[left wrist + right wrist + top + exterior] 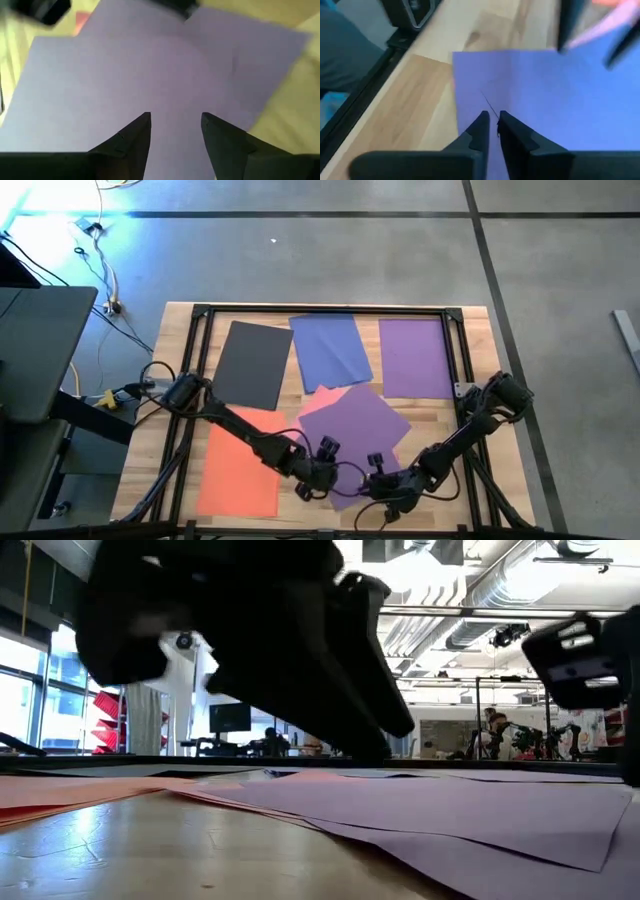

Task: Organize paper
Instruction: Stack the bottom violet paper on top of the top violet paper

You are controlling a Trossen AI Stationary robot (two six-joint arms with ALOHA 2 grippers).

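Five or six coloured sheets lie on the worktop (470,320); both grippers work at the near edge over the tilted purple sheet (355,425), which lies skewed on top of a pink sheet (322,393) that shows only as a corner. The right gripper (392,498) sits at the near corner of this tilted sheet; in its wrist view the fingers (481,131) are nearly closed, with only a thin slit between them, and the sheet's edge runs right up into that slit — a pinch looks likely, though whether the paper is truly clamped cannot be told. The left gripper (313,477) is just beside it, over the same sheet's near-left edge; its fingers (135,137) stand well apart with purple paper spread ahead of and between them, holding nothing. Beyond the fingers, farther across the worktop, lie a dark grey sheet (255,363), a blue sheet (330,348) and a second purple sheet (415,358), roughly in a row; an orange sheet (240,465) lies to the outer side of the left fingers, under that arm. Step in hand, as judged: getting hold of the skewed top sheet so that it can be drawn off the pink one. The next move calls for a confirmed pinch on one layer only, then a low, slow pull — thin paper may slip or drag the pink sheet along.
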